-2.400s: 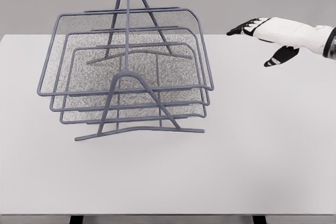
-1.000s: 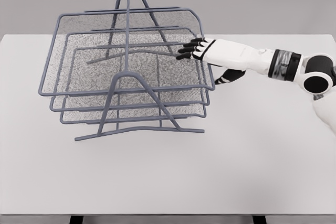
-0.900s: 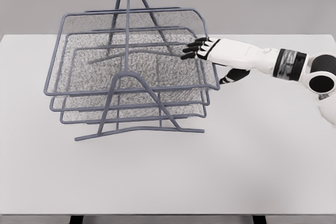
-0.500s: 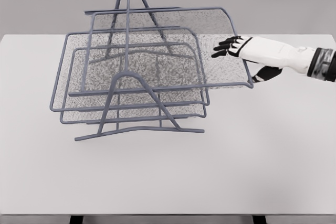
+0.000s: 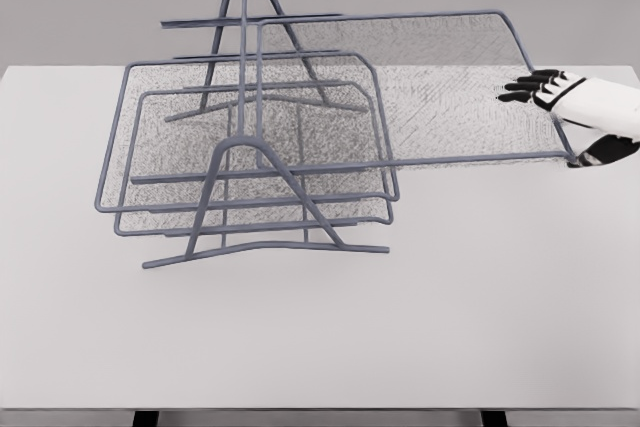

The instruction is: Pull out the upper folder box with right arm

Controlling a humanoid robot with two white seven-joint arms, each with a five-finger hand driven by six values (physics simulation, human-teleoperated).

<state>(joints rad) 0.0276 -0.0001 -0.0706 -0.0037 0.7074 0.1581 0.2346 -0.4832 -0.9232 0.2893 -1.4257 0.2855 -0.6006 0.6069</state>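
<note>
From the head camera, a grey-blue wire rack point(image 5: 262, 202) with two arched end frames stands on the left half of the white table point(image 5: 400, 327). The upper folder box point(image 5: 400, 97), a shallow tray of grey mesh with a grey-blue wire rim, sticks far out of the rack to the right. Its long axis runs left to right across the picture, and it lies roughly level. Its left end sits between the rack's arched frames, and its right end hangs above the table near the picture's right edge.

The two lower mesh trays point(image 5: 250, 167) sit fully inside the rack, stacked one below the other.

The white right hand point(image 5: 572, 119) with black fingers comes in from the right edge and meets the upper folder box at its right rim. The fingers point(image 5: 522, 87) lie over the rim on the mesh, and the thumb shows below the rim at the near right corner. It appears clamped on the rim, though contact is hard to confirm here.
</note>
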